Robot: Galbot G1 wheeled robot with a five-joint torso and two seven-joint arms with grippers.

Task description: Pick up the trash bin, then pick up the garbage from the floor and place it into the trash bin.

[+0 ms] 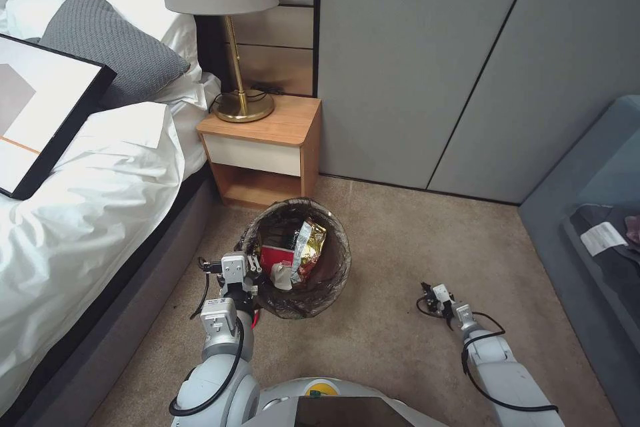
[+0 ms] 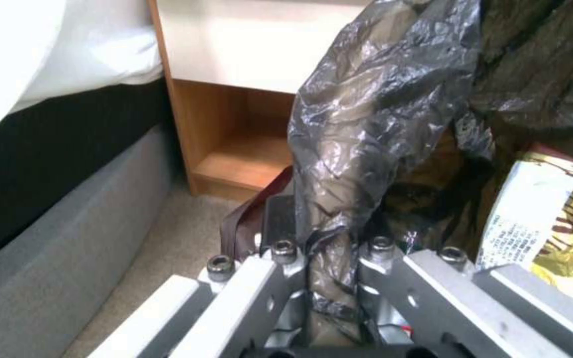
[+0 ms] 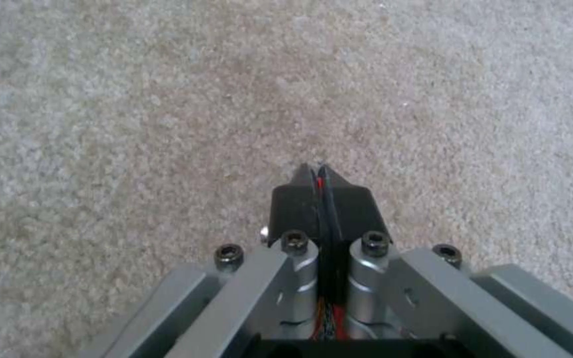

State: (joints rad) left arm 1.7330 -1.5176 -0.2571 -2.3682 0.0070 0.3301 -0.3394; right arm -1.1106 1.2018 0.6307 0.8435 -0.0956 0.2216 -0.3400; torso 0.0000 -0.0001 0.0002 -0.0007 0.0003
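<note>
Beige carpet (image 1: 400, 247), grey panelled wall (image 1: 427, 60), bed (image 1: 100, 167)

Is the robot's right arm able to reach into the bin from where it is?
Probably yes: the right gripper hangs shut over bare carpet beside the bin, nothing lies between, and the bin's top is open.

Right gripper (image 3: 318, 171) over beige carpet (image 3: 167, 99), black fingertips (image 3: 300, 199) pressed together, nothing between them; grey linkage, four bolts behind.

Silver-grey arms, looping black cables
</note>
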